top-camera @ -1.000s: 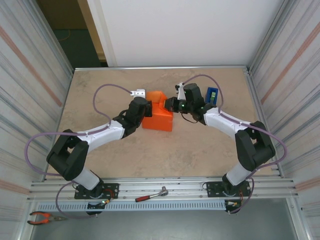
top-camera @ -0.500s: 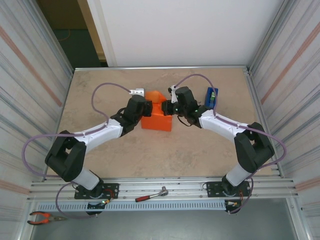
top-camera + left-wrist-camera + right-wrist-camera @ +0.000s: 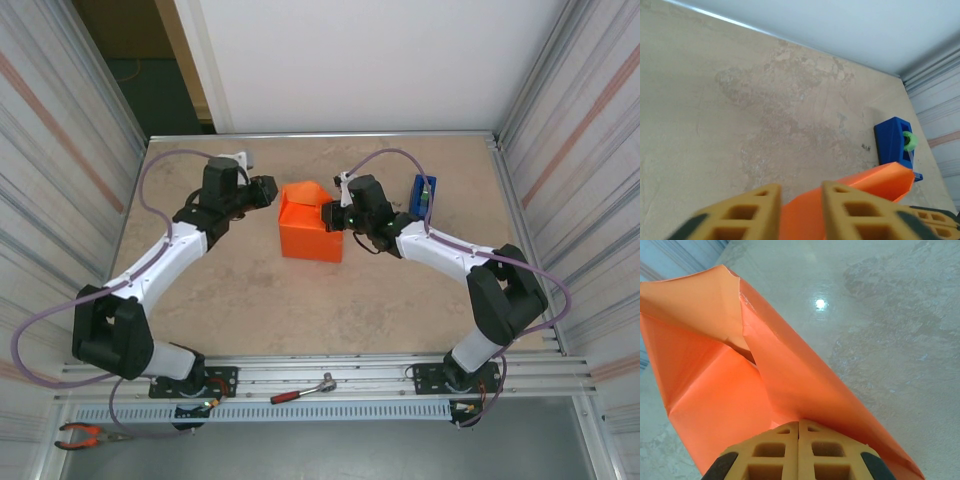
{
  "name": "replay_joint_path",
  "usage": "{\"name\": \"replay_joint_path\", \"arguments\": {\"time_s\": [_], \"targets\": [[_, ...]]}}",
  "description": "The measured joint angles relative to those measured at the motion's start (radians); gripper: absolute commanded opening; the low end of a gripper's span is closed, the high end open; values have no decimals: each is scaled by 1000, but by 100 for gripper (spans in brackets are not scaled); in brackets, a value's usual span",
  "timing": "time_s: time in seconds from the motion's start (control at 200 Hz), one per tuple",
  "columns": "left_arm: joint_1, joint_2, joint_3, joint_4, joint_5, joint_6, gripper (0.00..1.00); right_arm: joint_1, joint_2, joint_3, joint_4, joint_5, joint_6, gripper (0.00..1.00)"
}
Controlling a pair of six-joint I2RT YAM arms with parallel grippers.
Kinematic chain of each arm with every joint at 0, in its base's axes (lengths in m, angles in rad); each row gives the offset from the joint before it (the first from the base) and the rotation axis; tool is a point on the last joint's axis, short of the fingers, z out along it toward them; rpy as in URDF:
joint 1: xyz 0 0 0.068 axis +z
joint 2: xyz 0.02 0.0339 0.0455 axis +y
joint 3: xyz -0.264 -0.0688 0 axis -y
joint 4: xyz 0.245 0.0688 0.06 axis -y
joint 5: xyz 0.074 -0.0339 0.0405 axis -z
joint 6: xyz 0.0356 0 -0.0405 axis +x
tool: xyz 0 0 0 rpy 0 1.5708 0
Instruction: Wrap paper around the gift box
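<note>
The orange paper (image 3: 310, 235) is folded into a boxy bundle at mid-table, with a loose flap standing up at its far end (image 3: 700, 300). The gift box is hidden under it. My left gripper (image 3: 270, 190) hovers just left of the bundle's far corner, clear of it. Its fingers stand a little apart with nothing between them (image 3: 800, 192), and the paper (image 3: 875, 182) shows beyond them. My right gripper (image 3: 331, 212) is shut, its joined tips (image 3: 799, 422) pressed against the paper's right side.
A blue tape dispenser (image 3: 423, 192) stands right of the bundle, behind my right arm, and also shows as a blue tape dispenser (image 3: 895, 140) past the paper. A ratchet (image 3: 303, 390) and pliers (image 3: 85, 435) lie on the near rail. Corrugated walls close both sides.
My left arm has drawn back to the left, off the paper bundle. The right gripper has barely moved and stays shut against the paper's right side.
</note>
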Motion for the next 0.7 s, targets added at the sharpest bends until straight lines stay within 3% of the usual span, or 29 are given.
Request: {"name": "replay_joint_path", "arguments": {"time_s": [0.185, 0.696], "targets": [[53, 60, -3, 3, 80, -7, 1, 2, 1, -2, 9, -24, 4, 0], [61, 177, -8, 37, 194, 6, 2, 2, 2, -2, 10, -34, 26, 0]]}}
